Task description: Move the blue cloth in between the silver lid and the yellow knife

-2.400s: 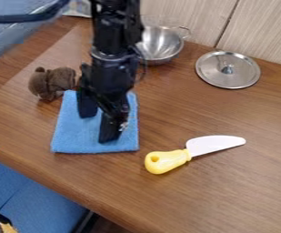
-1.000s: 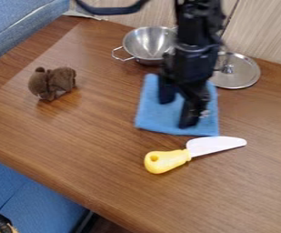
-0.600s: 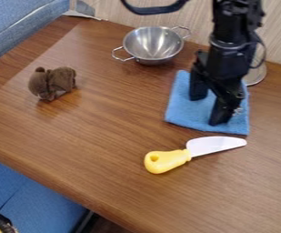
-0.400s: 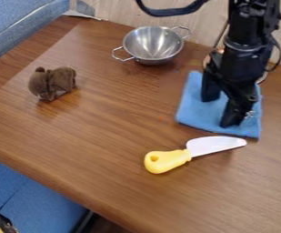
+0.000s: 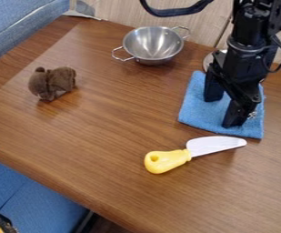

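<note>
Blue cloth [image 5: 194, 107] and claw [image 5: 222, 111] slid slightly toward view's right | arm [image 5: 243, 54] hung downward — claw spread, tips on cloth, nothing pinched | cloth lay between silver lid [image 5: 208, 60] and yellow knife [image 5: 167, 160]

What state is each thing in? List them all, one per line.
Blue cloth: spread flat, unfolded
Knife: lying flat
Bowl: upright, uncovered, seemingly empty
Lid: off the bowl, mostly hidden
Brown plush toy: posture unclear
End effector: open, down at the cloth
</note>
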{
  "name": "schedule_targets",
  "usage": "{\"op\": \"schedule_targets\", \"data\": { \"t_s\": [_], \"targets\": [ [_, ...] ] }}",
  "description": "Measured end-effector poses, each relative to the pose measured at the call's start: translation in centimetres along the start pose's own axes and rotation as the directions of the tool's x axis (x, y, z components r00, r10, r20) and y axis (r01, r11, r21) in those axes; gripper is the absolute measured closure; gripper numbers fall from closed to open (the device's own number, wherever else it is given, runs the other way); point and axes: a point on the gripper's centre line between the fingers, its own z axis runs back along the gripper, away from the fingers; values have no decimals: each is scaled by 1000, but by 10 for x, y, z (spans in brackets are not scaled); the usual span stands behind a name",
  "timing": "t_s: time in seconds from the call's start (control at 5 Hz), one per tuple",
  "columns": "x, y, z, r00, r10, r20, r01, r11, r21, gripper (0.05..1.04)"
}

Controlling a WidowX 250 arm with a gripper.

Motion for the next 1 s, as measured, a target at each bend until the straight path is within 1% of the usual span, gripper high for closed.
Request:
{"op": "schedule_targets", "data": {
  "t_s": [0.4,0.6,0.8,1.0],
  "targets": [
    [-3,3,33,999,32,43,-34,999,35,83],
    [-10,9,56,996,68,58,-73,993,91,83],
    [-13,10,88,987,79,139,-96,988,123,83],
    [-15,12,90,986,85,145,-103,987,125,83]
  ]
}}
